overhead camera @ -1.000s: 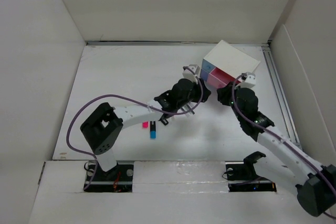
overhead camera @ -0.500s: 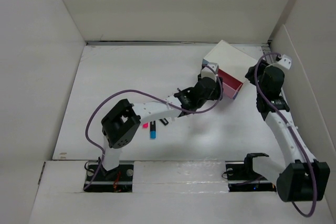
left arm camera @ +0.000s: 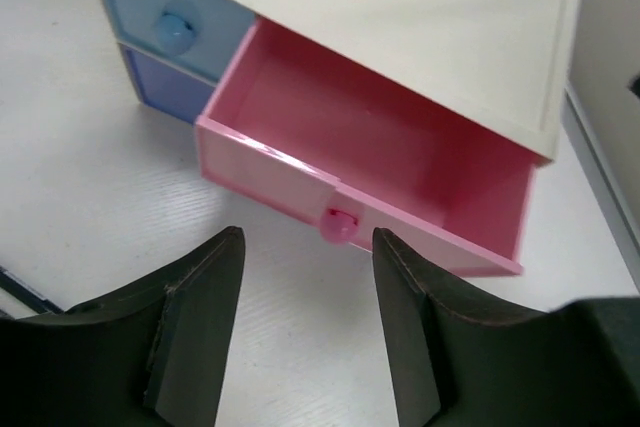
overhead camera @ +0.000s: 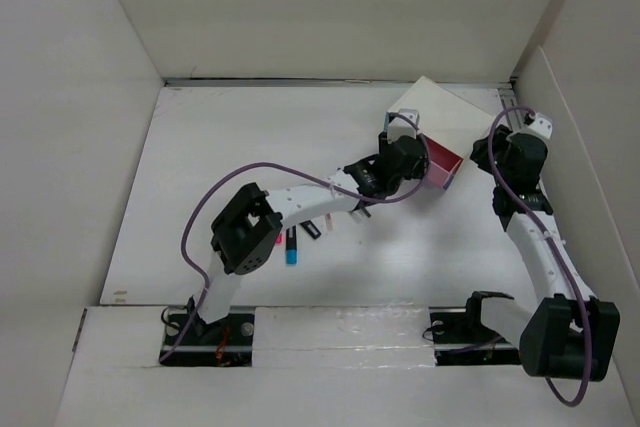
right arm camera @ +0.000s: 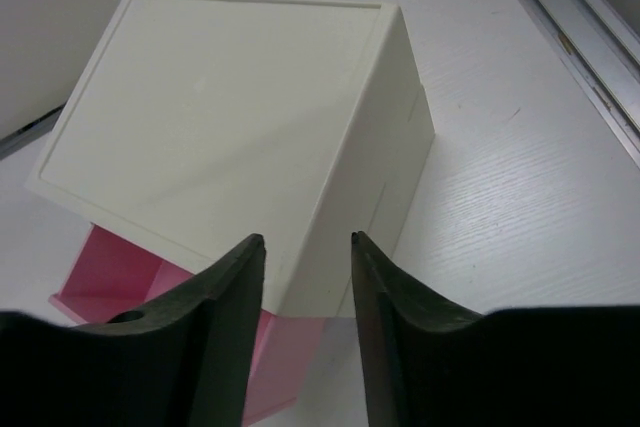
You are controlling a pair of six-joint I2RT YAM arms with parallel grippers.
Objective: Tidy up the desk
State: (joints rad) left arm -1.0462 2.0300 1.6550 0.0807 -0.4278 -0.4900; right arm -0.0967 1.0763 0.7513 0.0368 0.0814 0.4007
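Observation:
The desk [overhead camera: 250,147] is a white tabletop walled by white panels. A small white box [overhead camera: 445,117] stands at its back right, with a pink drawer [overhead camera: 442,169] pulled out. My left gripper [overhead camera: 415,169] is open and empty just in front of that drawer. In the left wrist view the gripper [left arm camera: 307,247] has its jaws either side of the pink knob [left arm camera: 338,225], not touching it. The drawer [left arm camera: 380,147] looks empty. My right gripper [overhead camera: 492,152] is open and empty at the box's right side; in the right wrist view the gripper [right arm camera: 306,247] is over the box's corner [right arm camera: 340,247].
A blue drawer [left arm camera: 165,7] and a purple drawer [left arm camera: 160,95] beside the pink one are shut. A small blue thing [overhead camera: 291,255] and a small black thing [overhead camera: 312,231] lie on the desk by the left arm. A metal rail [right arm camera: 570,37] runs along the right wall.
The pink drawer now stands pulled out. My left gripper has moved right, up to the drawer front. My right gripper has swung from the box's front to its right side.

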